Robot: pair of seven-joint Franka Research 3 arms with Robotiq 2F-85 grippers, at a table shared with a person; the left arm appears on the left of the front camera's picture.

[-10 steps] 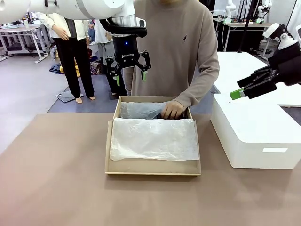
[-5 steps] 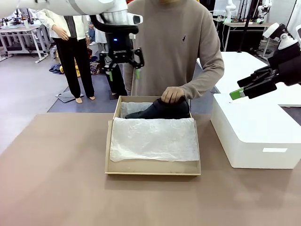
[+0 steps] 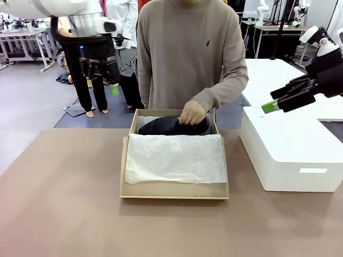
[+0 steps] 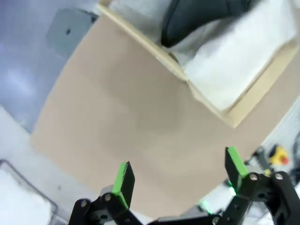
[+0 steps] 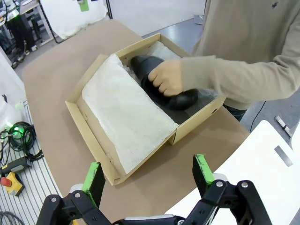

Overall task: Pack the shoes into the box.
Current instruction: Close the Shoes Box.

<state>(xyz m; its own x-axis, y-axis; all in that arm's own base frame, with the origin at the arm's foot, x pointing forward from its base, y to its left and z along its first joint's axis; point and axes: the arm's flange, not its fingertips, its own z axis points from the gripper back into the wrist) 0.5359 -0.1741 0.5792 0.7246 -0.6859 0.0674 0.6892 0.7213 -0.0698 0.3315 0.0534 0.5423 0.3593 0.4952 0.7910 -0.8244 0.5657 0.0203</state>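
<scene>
Watching the shoes (image 3: pixel 161 127) right now, lying at the far end of the box (image 3: pixel 174 193), against the back wall and past the big sheet of tissue paper (image 3: pixel 177 158), with the person's hand (image 3: pixel 192 113) gripping the dark upper from above; not able to tell whether one or both are down there. Judging that glossy black leather as slick under green pads and easy to scuff, firm at the sole and heel, softer across the upper, and light enough for one gripper. Reckoning on a hold across the heel or the narrow waist, squeezing side to side, and steering clear of the pointed toe and the small buckle strap. Noting the cardboard as thin and the lining as flimsy, so likely shifting under any nudge. Finding the left gripper (image 4: pixel 177 159) spread wide and carrying nothing, hovering high off the far left of the table (image 3: pixel 64 203), fingers pointing down, looking from its wrist onto bare tabletop with the box at the top edge. Finding the right gripper (image 5: pixel 147 164) equally wide and empty, hanging over the white box (image 3: pixel 289 155) at the right, angled toward the open box, well apart from it.
</scene>
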